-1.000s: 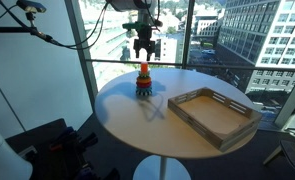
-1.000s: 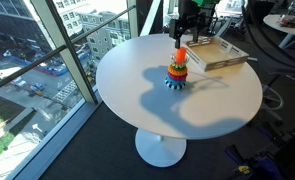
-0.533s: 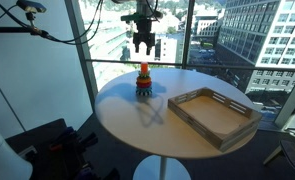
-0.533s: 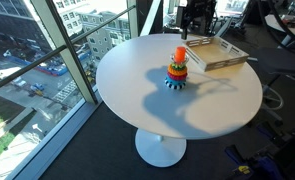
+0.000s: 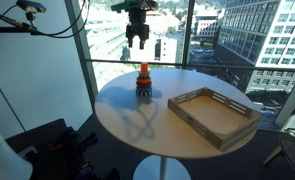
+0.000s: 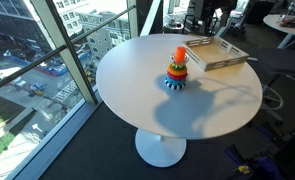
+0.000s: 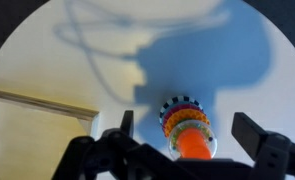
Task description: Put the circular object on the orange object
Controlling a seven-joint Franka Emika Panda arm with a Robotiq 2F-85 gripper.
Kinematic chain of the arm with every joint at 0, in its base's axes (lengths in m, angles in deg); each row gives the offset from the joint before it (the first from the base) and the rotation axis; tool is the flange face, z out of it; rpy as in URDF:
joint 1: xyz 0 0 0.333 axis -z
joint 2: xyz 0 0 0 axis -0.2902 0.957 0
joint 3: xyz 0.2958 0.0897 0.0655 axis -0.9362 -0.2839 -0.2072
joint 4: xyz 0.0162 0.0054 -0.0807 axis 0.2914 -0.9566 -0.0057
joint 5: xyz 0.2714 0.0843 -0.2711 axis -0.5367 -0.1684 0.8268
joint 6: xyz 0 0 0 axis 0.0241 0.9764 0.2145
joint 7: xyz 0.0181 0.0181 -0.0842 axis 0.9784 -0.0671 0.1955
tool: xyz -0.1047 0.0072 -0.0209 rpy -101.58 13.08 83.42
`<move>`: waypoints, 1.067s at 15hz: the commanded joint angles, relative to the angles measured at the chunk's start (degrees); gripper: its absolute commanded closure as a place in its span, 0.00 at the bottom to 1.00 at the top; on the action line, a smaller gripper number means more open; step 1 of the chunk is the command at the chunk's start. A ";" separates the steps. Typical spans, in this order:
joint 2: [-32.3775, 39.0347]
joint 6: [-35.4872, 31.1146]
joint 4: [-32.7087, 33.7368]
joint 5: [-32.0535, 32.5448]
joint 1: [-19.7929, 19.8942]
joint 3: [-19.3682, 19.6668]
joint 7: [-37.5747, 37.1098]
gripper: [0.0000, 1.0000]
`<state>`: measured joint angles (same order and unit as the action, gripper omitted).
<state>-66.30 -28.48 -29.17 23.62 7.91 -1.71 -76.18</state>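
Gripper risen higher — jaws spread apart; orange object tops ringed toy — dark-blue base.

Round white pedestal table, floor-to-ceiling windows, city buildings outside, dark floor, daylight

the claw hangs high, pointing down, jaws spread wide.

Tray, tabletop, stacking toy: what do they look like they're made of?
Tray: wood, pale tan with a bare, matte look; slatted walls with gaps.
Tabletop: smooth white with no grain and soft-edged shadows, probably laminate or a painted board.
Stacking toy: saturated solid colours, orange on top and a dark blue base. Plastic or painted wood; it is too small to say which.
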 commanded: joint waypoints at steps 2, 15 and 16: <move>-8.06 3.78 -6.34 -0.17 1.27 -0.70 0.02 0.00; -24.32 3.66 -15.66 -0.87 3.49 -0.68 1.83 0.00; -24.76 2.96 -16.24 -1.04 3.59 -0.59 2.33 0.00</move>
<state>-87.87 -23.24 -42.36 23.55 10.02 -1.73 -75.73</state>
